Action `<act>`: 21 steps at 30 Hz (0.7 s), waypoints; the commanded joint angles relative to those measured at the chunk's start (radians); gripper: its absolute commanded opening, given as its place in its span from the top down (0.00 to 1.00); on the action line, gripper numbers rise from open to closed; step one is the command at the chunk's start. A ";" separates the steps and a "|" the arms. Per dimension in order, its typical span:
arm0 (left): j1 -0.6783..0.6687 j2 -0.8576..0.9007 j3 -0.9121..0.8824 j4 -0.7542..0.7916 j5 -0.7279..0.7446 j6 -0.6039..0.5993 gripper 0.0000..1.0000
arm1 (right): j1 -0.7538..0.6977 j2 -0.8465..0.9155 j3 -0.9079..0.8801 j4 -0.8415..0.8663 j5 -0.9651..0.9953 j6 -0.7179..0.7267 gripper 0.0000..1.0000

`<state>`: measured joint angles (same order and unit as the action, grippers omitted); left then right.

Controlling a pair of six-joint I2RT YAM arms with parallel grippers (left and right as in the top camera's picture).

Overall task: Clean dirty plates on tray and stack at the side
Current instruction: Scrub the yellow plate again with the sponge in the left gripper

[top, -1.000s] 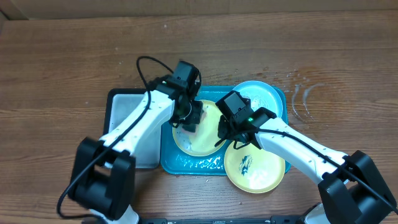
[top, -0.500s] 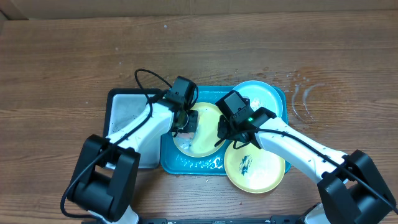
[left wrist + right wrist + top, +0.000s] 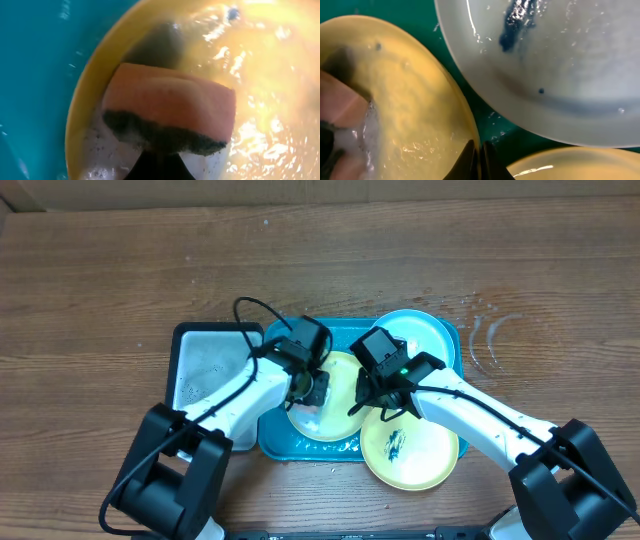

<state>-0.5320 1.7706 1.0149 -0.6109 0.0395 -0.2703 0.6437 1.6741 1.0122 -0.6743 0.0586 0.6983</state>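
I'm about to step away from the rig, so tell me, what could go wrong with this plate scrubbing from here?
1. The right gripper pinches only the wet rim of the scrubbed plate; the sponge pressed by the left gripper might push it loose.
2. The front yellow plate overhangs the edge of the tray beneath the right arm, so a sweep could knock it off.

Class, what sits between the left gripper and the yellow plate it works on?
An orange sponge with a dark scrubbing face, pressed on the yellow plate; left wrist view shows it.
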 commanded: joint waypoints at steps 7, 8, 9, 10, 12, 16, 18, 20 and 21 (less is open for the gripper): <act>-0.100 0.037 -0.064 -0.076 0.299 0.153 0.96 | 0.010 -0.006 0.016 0.050 -0.039 0.005 0.96; -0.097 0.031 -0.064 -0.077 0.298 0.134 0.95 | 0.010 -0.006 0.016 0.054 -0.040 0.005 0.96; -0.094 0.024 -0.064 -0.076 0.298 0.120 0.96 | 0.010 -0.005 0.016 0.062 -0.047 0.005 0.96; -0.088 0.017 -0.064 -0.076 0.300 0.102 0.96 | 0.010 -0.002 0.016 0.071 -0.056 0.006 0.96; -0.072 0.001 -0.063 -0.075 0.302 0.079 0.96 | 0.010 0.014 0.016 0.097 -0.065 0.014 0.96; -0.042 -0.029 -0.063 -0.076 0.297 0.052 0.96 | 0.010 0.073 0.016 0.135 -0.064 0.071 0.96; -0.022 -0.040 -0.063 -0.076 0.293 0.040 0.95 | 0.010 0.106 0.016 0.150 -0.064 0.088 0.96; -0.003 -0.041 -0.063 -0.076 0.290 0.037 0.96 | 0.010 0.128 0.016 0.159 -0.066 0.088 0.96; 0.004 -0.041 -0.063 -0.075 0.285 0.037 0.96 | 0.010 0.135 0.016 0.162 -0.069 0.087 0.96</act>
<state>-0.5430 1.7359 0.9703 -0.6807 0.2398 -0.2073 0.6491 1.7760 1.0065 -0.5419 0.0120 0.7124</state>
